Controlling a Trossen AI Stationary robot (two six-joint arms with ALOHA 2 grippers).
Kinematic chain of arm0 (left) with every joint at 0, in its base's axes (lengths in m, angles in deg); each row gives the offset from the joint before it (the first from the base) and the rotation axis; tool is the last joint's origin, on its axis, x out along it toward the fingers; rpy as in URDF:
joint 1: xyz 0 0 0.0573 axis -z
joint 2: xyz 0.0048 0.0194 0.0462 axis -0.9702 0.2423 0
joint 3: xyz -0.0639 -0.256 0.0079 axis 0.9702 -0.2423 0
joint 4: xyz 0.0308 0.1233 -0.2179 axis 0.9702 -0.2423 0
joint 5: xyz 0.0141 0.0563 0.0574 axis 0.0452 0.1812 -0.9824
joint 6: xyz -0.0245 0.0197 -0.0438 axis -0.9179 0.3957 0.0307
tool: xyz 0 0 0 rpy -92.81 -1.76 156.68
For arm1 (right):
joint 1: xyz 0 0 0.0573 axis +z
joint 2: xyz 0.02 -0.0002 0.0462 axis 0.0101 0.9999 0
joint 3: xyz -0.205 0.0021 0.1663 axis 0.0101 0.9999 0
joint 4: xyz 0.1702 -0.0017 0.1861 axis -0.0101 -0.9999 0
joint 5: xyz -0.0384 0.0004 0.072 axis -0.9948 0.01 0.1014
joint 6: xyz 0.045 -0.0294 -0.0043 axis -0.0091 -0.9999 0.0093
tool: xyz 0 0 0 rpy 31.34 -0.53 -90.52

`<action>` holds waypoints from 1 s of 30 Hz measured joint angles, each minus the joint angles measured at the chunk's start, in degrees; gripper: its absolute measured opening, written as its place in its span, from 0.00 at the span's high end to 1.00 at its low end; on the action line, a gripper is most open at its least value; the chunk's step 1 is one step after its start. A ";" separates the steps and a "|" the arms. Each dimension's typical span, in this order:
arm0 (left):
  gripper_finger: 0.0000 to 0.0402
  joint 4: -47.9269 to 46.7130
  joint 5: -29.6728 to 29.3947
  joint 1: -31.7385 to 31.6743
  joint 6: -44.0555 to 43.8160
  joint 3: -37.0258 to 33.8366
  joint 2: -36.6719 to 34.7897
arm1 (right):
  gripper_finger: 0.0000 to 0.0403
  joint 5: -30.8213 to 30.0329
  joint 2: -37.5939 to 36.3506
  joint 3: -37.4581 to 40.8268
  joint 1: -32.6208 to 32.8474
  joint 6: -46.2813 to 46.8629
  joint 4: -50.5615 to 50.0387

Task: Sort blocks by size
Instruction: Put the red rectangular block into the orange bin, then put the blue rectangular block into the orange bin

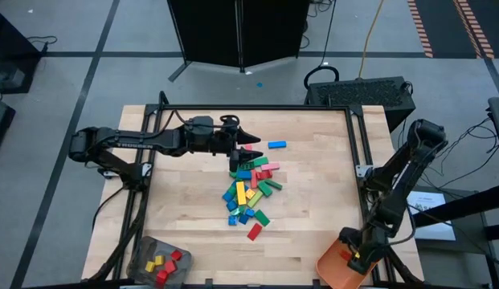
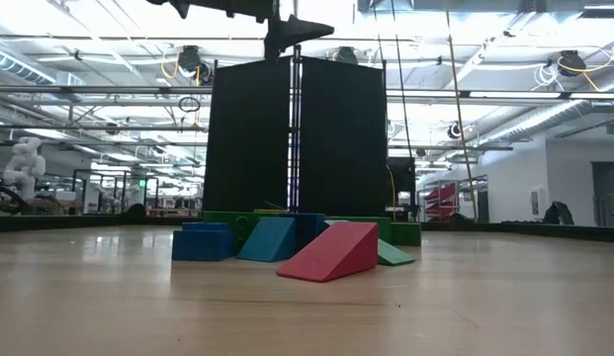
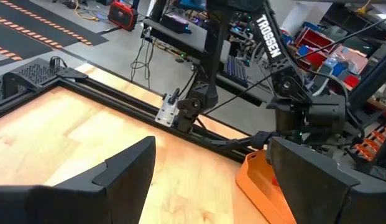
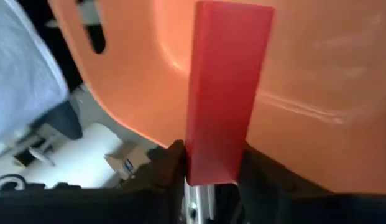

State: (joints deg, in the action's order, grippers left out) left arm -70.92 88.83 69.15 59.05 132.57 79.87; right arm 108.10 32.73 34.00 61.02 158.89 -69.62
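1. Pale wood forms the table (image 1: 313, 193), which sits inside a black frame on a grey workshop floor; the blocks (image 1: 247, 193) lie heaped near its middle, with 1 blue block (image 1: 276, 145) apart toward the far edge.
2. At the table's near right corner the right gripper (image 1: 355, 258) hangs over the orange tray (image 1: 333, 271). In the right wrist view its fingers (image 4: 171, 163) pinch a long red block (image 4: 227, 93) by 1 end, the block pointing into the tray.
3. The step in hand appears to be dropping this long piece. It should be let go only while fully above the tray floor, low enough not to bounce out.
4. The left gripper (image 1: 251, 148) hovers above the pile's far side, jaws spread and empty.
5. A grey container (image 1: 157, 265) at the near left corner holds short red and yellow pieces.
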 joint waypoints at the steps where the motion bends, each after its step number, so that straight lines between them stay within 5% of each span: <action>1: 0.22 -0.10 -0.02 0.02 0.00 0.00 0.00 | 0.63 0.31 0.34 0.00 -0.13 -0.16 0.21; 5: 0.22 -2.53 -1.25 0.04 0.15 0.00 0.00 | 0.39 0.10 0.17 0.00 -0.80 -0.25 0.48; 9: 0.22 -7.73 -3.04 0.00 4.90 0.00 0.00 | 0.28 -0.69 -1.69 0.00 -1.57 -0.04 0.83; 16: 0.22 -19.40 -4.44 -2.24 20.23 0.08 1.36 | 0.32 -0.75 -6.37 0.00 -2.74 1.20 0.59; 30: 0.22 -29.24 -5.73 -10.19 25.80 0.07 14.16 | 0.36 -3.98 -8.37 0.00 -3.47 2.79 0.09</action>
State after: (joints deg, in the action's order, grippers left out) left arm -100.16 83.10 58.96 84.85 132.64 94.03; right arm 104.12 24.35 34.00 57.55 161.68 -69.53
